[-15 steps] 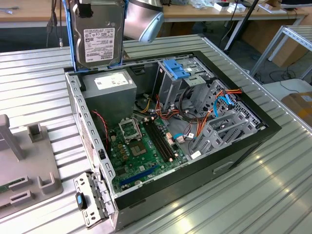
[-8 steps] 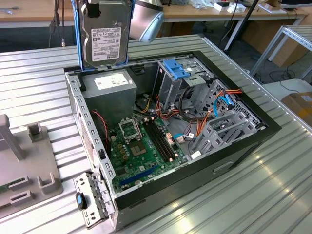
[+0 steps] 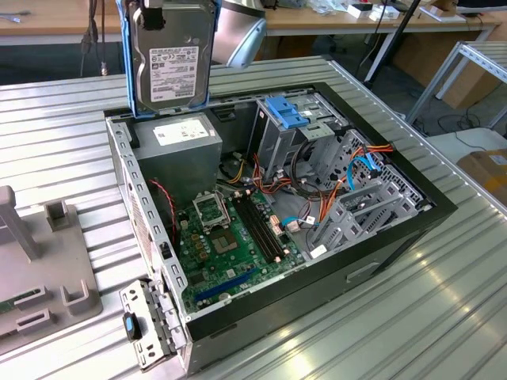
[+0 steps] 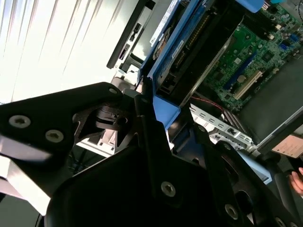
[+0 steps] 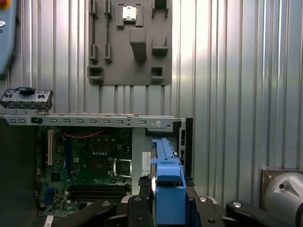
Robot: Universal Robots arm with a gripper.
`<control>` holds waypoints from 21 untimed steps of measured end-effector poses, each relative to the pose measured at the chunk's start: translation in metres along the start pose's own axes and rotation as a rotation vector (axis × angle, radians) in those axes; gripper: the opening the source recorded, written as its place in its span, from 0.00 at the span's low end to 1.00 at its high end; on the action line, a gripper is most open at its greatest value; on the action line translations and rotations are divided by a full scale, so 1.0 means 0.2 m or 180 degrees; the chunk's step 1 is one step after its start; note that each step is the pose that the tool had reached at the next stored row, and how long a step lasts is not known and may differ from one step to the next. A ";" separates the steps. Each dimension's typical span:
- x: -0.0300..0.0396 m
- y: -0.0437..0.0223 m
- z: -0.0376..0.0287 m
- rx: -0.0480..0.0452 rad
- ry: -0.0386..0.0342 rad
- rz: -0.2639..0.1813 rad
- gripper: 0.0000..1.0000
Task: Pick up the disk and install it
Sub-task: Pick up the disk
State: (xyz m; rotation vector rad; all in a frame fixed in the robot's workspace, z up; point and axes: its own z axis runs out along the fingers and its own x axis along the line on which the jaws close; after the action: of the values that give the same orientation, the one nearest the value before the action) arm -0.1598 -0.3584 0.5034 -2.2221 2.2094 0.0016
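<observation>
My one pincer [image 5: 166, 201] pinches the one disk [image 3: 173, 63] by its blue rail, holding it upright at the exterior view's upper left, above the single open computer case [image 3: 261, 305] on the worktop [image 3: 412, 332].

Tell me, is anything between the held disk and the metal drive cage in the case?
Nothing visible. The pincer holds the disk upright above the power supply; only open air lies between it and the drive cage.

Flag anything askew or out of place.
A slotted grey metal bracket hangs swung outward off a corner of the open black computer case. The blue-framed silver hard drive sits upright in the end effector.
</observation>
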 end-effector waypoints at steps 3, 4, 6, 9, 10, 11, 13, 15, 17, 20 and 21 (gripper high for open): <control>0.067 -0.001 0.000 0.0000 0.0000 0.0000 0.37; 0.085 -0.002 0.000 0.0000 0.0000 0.0000 0.37; 0.165 -0.003 -0.001 0.0000 0.0000 0.0000 0.37; 0.254 -0.004 -0.002 0.0000 0.0000 0.0000 0.37; 0.274 -0.004 -0.001 0.0000 0.0000 0.0000 0.37; 0.288 -0.004 -0.001 0.0000 0.0000 0.0000 0.37; 0.308 -0.005 -0.001 0.0000 0.0000 0.0000 0.37; 0.309 -0.005 -0.002 0.0000 0.0000 0.0000 0.37; 0.309 -0.005 -0.002 0.0000 0.0000 0.0000 0.37; 0.315 -0.005 -0.002 0.0000 0.0000 -0.0001 0.37; 0.337 -0.006 -0.002 0.0000 0.0000 0.0000 0.37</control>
State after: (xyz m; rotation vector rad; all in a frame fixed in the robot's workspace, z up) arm -0.1583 -0.4257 0.5034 -2.2222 2.2094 0.0016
